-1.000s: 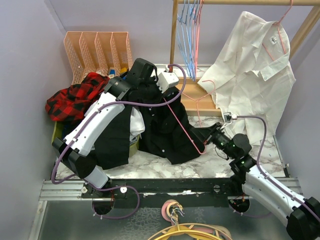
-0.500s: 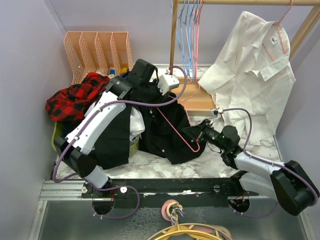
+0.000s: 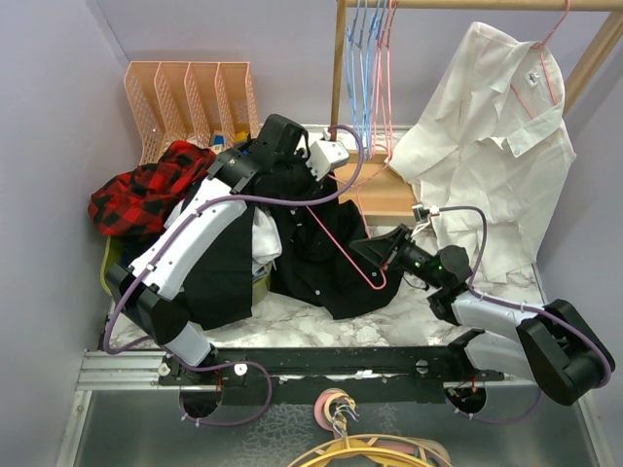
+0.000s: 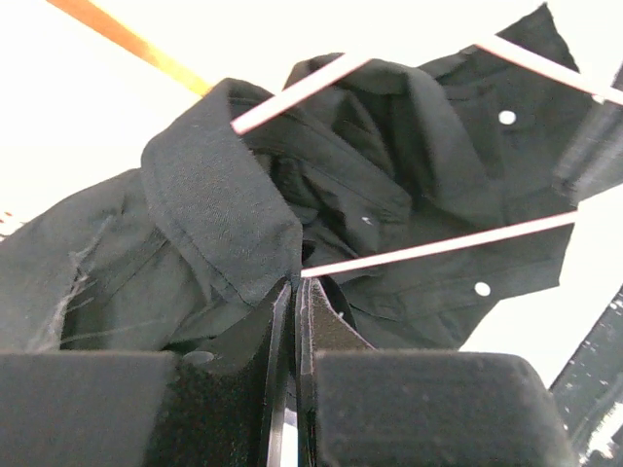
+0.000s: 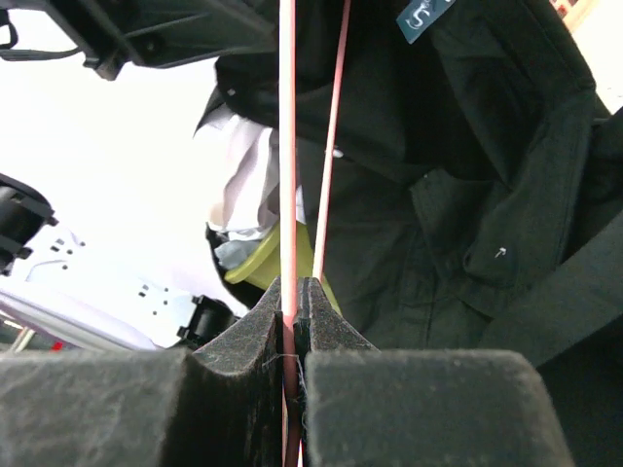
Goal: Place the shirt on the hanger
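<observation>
A white marbled table [image 3: 321, 329] fills the floor of a small lilac-walled booth, with a wooden clothes rail [image 3: 339, 88] standing at its far side. One black shirt [image 3: 311, 255] is heaped in the middle of the table between two robot arms, with the left arm reaching over part of it. One white shirt [image 3: 496, 136] hangs from the rail on the right. One red-and-black plaid garment [image 3: 146, 190] is bunched at the left edge, in front of one peach file rack [image 3: 190, 95] with four slots. A small bunch of blue hangers [image 3: 362, 58] hangs from the rail; I cannot count them exactly. One pink hanger [image 3: 343, 245] lies slantwise across the front of the black shirt, running from near the collar down toward the shirt's right edge. There are two grippers. The left gripper [image 4: 295, 285] is raised at the back of the heap. Its jaws are pressed together on a fold of the black shirt's collar, and two pink wires of the hanger cross just above them in the left wrist view. The right gripper [image 5: 295, 284] is low at the shirt's right edge. Its jaws are pinched together on one straight wire of the hanger, and a second wire rises just beside it. The black shirt lies directly behind that wire, just beyond the right gripper's tips. Small pale buttons [image 4: 506, 117] dot the shirt front.
</observation>
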